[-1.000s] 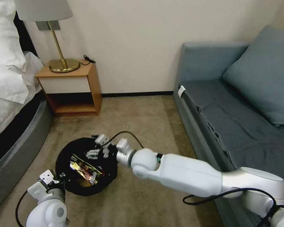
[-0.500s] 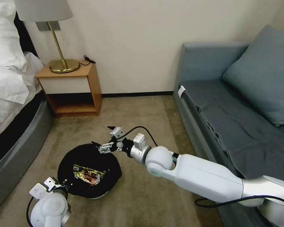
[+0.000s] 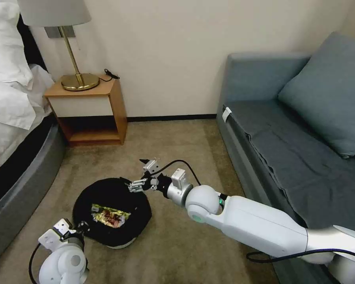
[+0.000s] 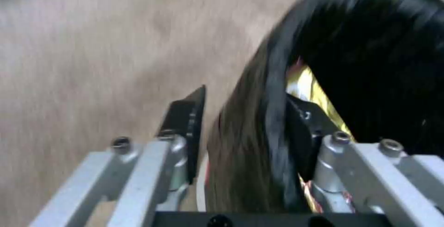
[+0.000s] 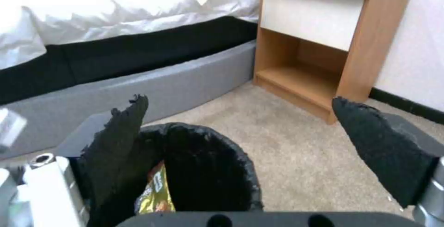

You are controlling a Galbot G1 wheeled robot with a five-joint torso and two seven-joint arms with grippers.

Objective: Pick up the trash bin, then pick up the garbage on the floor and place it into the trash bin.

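Round trash bin lined with crinkly black plastic (image 3: 110, 205), tilted on the beige carpet (image 3: 177, 142) near the bed, released at its near rim by the opening left gripper (image 3: 81, 228). Inside lies 1 gold-brown shiny wrapper (image 3: 108, 215). The right gripper (image 3: 144, 173), spread and empty, hovers just beyond the far rim. Risk: the thin liner could slip in the grasp, tipping the bin and spilling its litter.
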